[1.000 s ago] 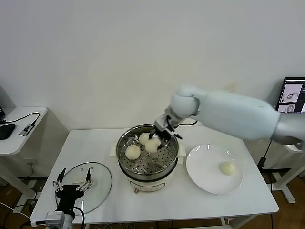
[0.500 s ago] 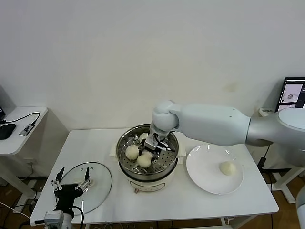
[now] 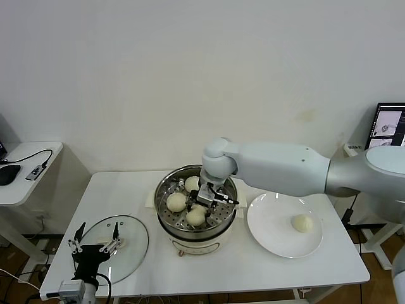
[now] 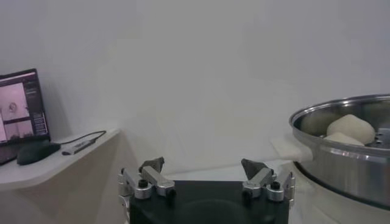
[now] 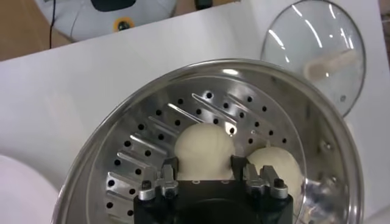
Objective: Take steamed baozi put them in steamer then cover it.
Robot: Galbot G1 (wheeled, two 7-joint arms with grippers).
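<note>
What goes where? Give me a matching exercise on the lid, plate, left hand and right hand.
1 lid
2 plate
3 left hand
4 right hand

A down in the steamer, over a bun
B carries the lone bun, right of the steamer
C open, at the lid's near edge
D flat on the table, left of the steamer

Pairs: 1-D, 2-B, 3-C, 4-A

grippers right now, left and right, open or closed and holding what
Left gripper: open, empty, parked above the cover.
Right gripper: inside the steamer, fingers either side of a baozi; grip cannot be told.
</note>
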